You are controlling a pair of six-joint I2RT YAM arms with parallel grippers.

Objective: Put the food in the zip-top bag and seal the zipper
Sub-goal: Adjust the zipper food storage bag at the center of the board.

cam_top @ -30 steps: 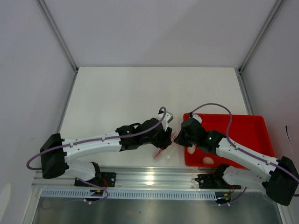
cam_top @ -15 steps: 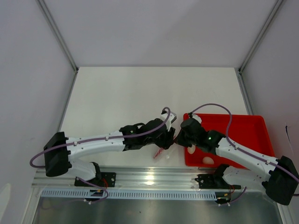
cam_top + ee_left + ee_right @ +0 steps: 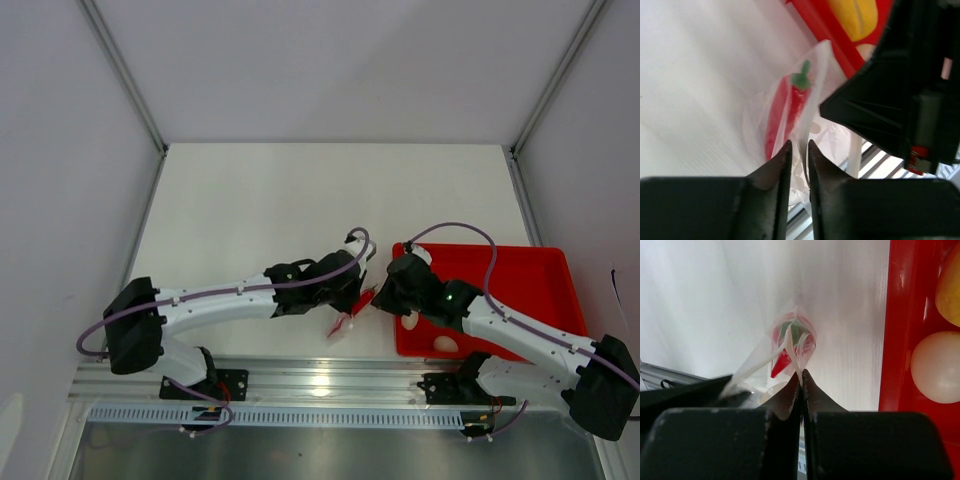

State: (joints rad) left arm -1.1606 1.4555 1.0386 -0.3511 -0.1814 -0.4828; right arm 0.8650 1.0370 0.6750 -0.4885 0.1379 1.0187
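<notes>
Since a second ago my left arm has reached further right, and my left fingers (image 3: 775,170) have narrowed to a slit around an edge of the zip-top bag (image 3: 752,125) — whether they pinch it yet I cannot tell. My right fingers (image 3: 782,405), closed tight, hold the film beside them, I judge to spread the mouth. Beyond both, the bag sags over the counter (image 3: 715,300) with a red pepper (image 3: 790,100) inside — the whitish egg (image 3: 937,367) and yellow ball (image 3: 950,285) wait in the red tray (image 3: 900,315).

- Clear, crumpled zip-top bag (image 3: 343,324) hangs over the counter's (image 3: 300,200) near edge, with a red, green-stemmed piece (image 3: 799,92) inside.
- Two whitish eggs (image 3: 446,344) and a yellow-orange ball (image 3: 951,285) lie to its right.
</notes>
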